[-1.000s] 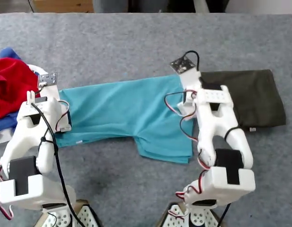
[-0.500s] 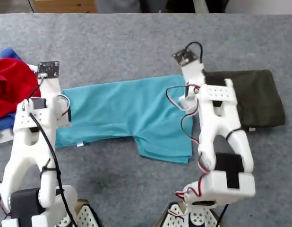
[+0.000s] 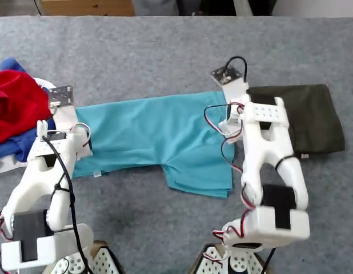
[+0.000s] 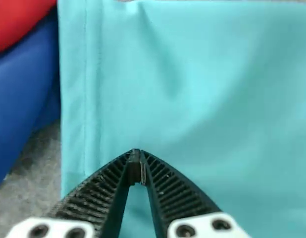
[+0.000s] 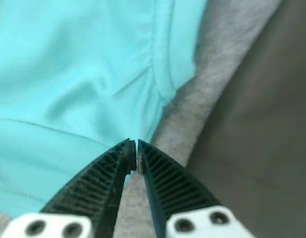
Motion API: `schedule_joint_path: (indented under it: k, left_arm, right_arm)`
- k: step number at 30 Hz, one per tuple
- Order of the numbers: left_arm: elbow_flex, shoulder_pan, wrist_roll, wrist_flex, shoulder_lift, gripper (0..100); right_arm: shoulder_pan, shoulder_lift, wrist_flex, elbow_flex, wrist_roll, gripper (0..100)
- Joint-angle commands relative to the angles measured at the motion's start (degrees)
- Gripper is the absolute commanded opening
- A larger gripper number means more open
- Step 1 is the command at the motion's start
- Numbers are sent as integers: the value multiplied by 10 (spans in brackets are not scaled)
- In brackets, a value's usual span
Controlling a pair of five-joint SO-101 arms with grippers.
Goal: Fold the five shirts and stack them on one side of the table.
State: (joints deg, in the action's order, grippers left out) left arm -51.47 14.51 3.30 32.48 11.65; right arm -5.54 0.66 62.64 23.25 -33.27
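Note:
A teal shirt (image 3: pixel 148 134) lies spread across the middle of the grey table (image 3: pixel 165 51), its lower right part folded over. My left gripper (image 3: pixel 69 114) (image 4: pixel 135 166) is shut, its tips on the teal shirt (image 4: pixel 192 89) just inside its left hem. At the shirt's right edge my right gripper (image 3: pixel 229 103) (image 5: pixel 133 156) is shut too, its tips where the teal cloth (image 5: pixel 69 74) meets bare table. A folded dark olive shirt (image 3: pixel 308 117) (image 5: pixel 262 124) lies just right of it. A red shirt (image 3: pixel 13 105) (image 4: pixel 19 15) and a blue shirt (image 3: pixel 16 145) (image 4: pixel 24 99) are heaped at the left.
The heap at the left edge also holds something white (image 3: pixel 2 165) under the blue shirt. Open grey table lies beyond the teal shirt and in front of it between the two arm bases.
The left arm stretched out away from its base, then drew back a little. The right arm drifted slightly to the right. The teal shirt lies much as before.

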Motion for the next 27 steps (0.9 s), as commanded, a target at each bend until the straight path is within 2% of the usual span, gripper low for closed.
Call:
schedule_joint_path:
  k: [1,4,10,12,16,19,23,27]
  left_arm:
    - [3,21,28,-11,1,29]
    - [1,27,30,-10,1,29]
    - [0,47,32,-9,1,29]
    - [0,48,32,-9,1,29]
    - [0,46,32,-9,1,29]
    - [0,46,32,-9,1,29]
    - [0,44,27,-9,1,29]
    - [0,43,27,-9,1,29]
  right_arm:
    - [4,-87,22,-30,-4,15]
    - [13,-142,64,-28,-29,15]
    - [123,-212,167,89,-238,18]
    - [158,-232,167,148,-275,18]
    - [222,-271,142,239,-278,23]
    - [256,-302,124,287,-278,93]
    - [273,-320,104,320,-277,216]
    - [273,-320,76,343,-278,240]
